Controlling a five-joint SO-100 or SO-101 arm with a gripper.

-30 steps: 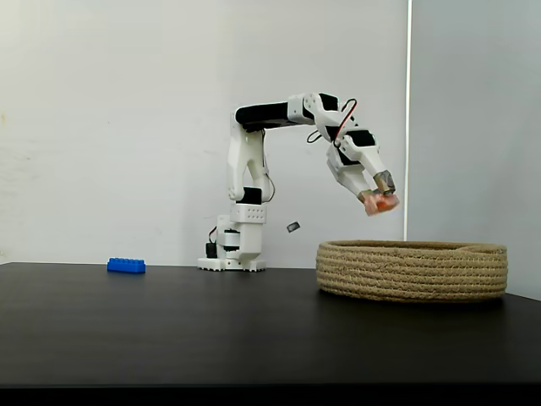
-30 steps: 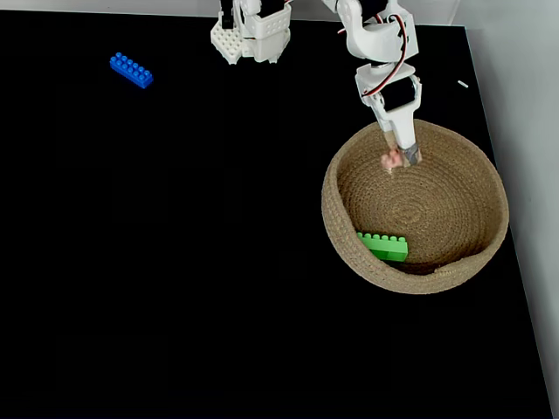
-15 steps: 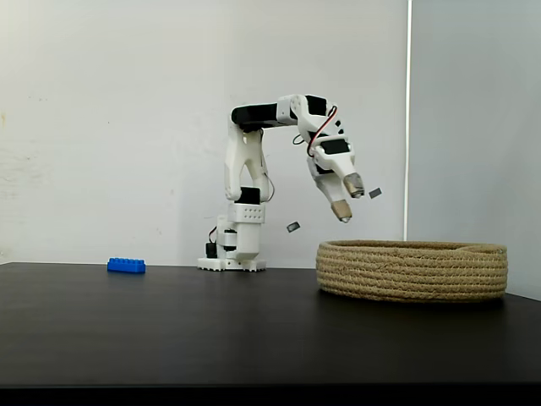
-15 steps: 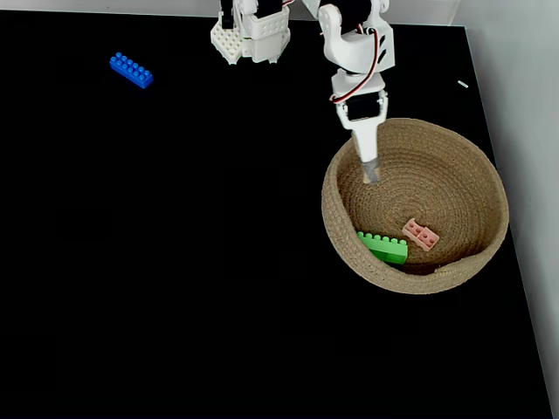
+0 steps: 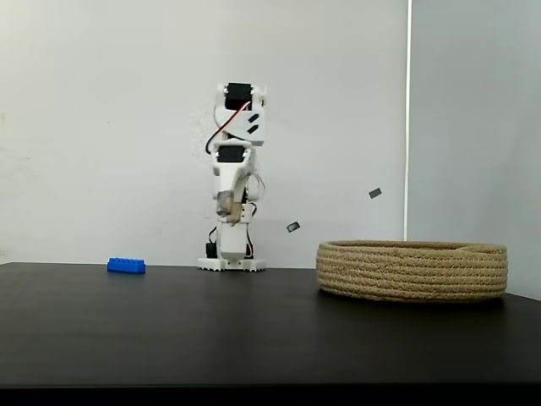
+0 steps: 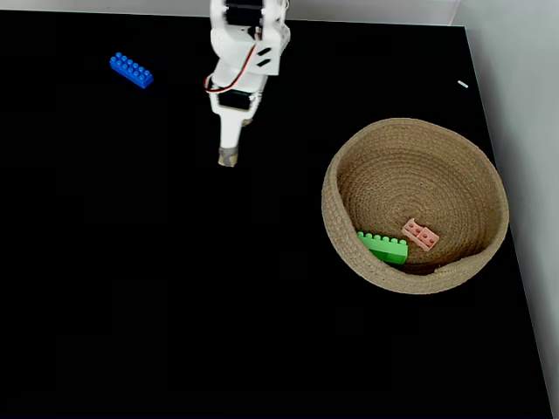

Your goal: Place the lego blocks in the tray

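Observation:
The tray (image 6: 329,205) is a round coiled-rope basket at the right of the black table, and it also shows from the side (image 5: 412,271). In a fixed view from above, a green lego block (image 6: 383,246) and a small pink one (image 6: 421,234) lie inside it near the front wall. A blue lego block (image 6: 131,71) (image 5: 126,266) rests on the table at the far left. My gripper (image 6: 228,157) (image 5: 229,208) hangs above bare table between the blue block and the tray. It points almost straight down, open, with nothing between its fingers.
The arm's white base (image 5: 232,256) stands at the table's back edge by the wall. Two small grey scraps (image 5: 292,227) are stuck on the wall. The table ends just right of the tray (image 6: 515,262).
The gripper let the pink block drop into the tray. It then swung left, away from the tray, out over the bare table.

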